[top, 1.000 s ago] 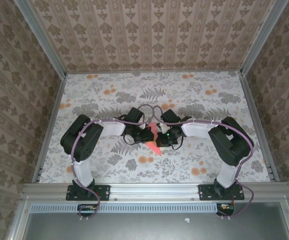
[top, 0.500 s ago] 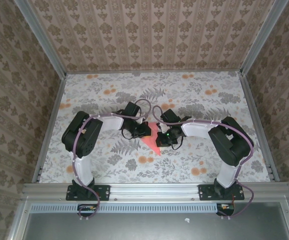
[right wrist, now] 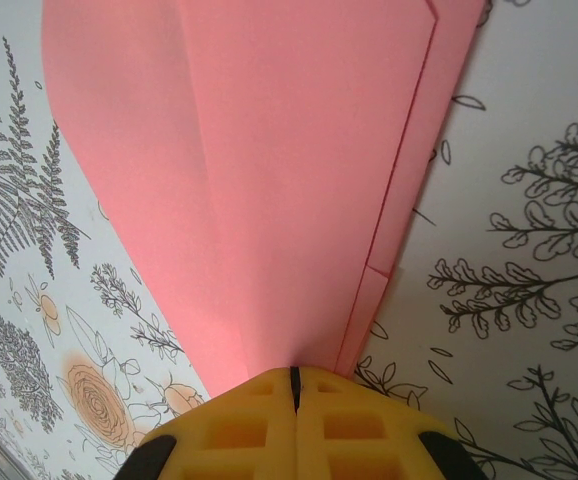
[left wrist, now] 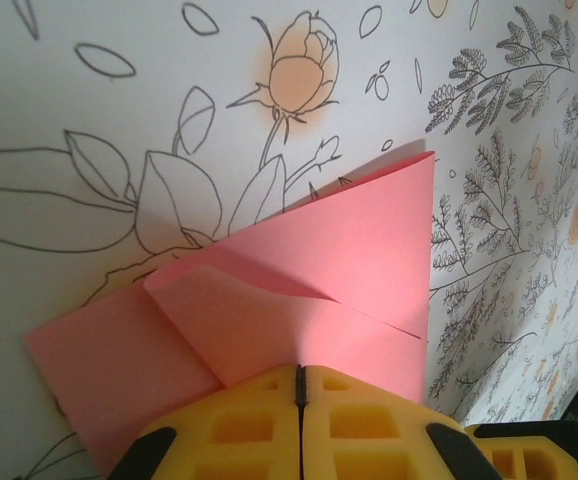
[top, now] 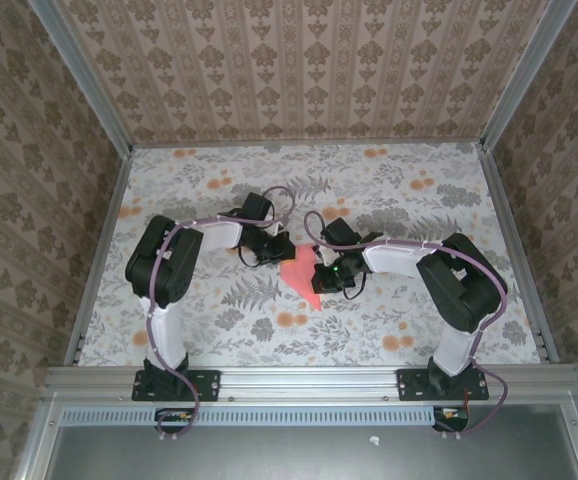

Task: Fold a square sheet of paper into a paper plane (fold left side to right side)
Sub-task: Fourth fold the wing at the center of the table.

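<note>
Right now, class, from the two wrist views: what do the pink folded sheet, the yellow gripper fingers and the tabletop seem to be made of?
The folded sheet looks like thin matte paper: it holds sharp creases and one flap curls. The left gripper has fingers of yellow moulded plastic or rubber, probably: recessed pockets, dull sheen. The tabletop is a smooth printed floral covering; its material is unclear.

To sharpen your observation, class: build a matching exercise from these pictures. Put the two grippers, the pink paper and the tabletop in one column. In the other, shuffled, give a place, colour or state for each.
Column A
1. left gripper
2. right gripper
3. paper
4. tabletop

Column B
a. printed with grey leaves and orange flowers
b. shut on the paper's right side, nearer the arm bases
c. salmon pink, partly folded, lying between the two arms
d. shut on the paper's far left part

Pairs: 1-d, 2-b, 3-c, 4-a
</note>
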Available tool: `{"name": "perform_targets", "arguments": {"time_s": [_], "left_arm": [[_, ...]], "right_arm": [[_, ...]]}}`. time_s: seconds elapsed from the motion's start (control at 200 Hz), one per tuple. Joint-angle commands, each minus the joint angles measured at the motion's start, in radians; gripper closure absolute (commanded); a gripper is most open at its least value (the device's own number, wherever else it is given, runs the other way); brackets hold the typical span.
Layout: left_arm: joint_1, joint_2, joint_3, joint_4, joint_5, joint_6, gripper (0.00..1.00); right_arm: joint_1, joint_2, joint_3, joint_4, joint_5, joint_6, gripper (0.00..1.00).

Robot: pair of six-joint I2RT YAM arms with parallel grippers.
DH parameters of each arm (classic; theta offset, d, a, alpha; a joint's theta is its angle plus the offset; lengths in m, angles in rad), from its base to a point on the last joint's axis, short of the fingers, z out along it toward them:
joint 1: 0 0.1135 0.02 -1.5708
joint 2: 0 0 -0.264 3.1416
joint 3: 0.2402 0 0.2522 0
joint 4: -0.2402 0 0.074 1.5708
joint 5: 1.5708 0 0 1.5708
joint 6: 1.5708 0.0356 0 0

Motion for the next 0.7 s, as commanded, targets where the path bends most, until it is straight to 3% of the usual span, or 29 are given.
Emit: {"name": "perform_targets", "arguments": {"time_s": [0.0,0.345,0.695], "left_arm": [[0.056,0.054,0.033,0.004,-0.133,0.048,0.93],[0.133,0.084,0.097,-0.031,-0.137,0.083,0.92],[0.153,0.071,0.134,-0.046,-0.14,0.103,0.9]], "right_arm": [[0.001,0.055,-0.04,-0.154,0.116,-0.01,1.0],[0.005,0.054,-0.041,-0.157,0.113,-0.008,1.0],[0.007,0.044,-0.034,-0.134,0.089,0.004,1.0]]}}
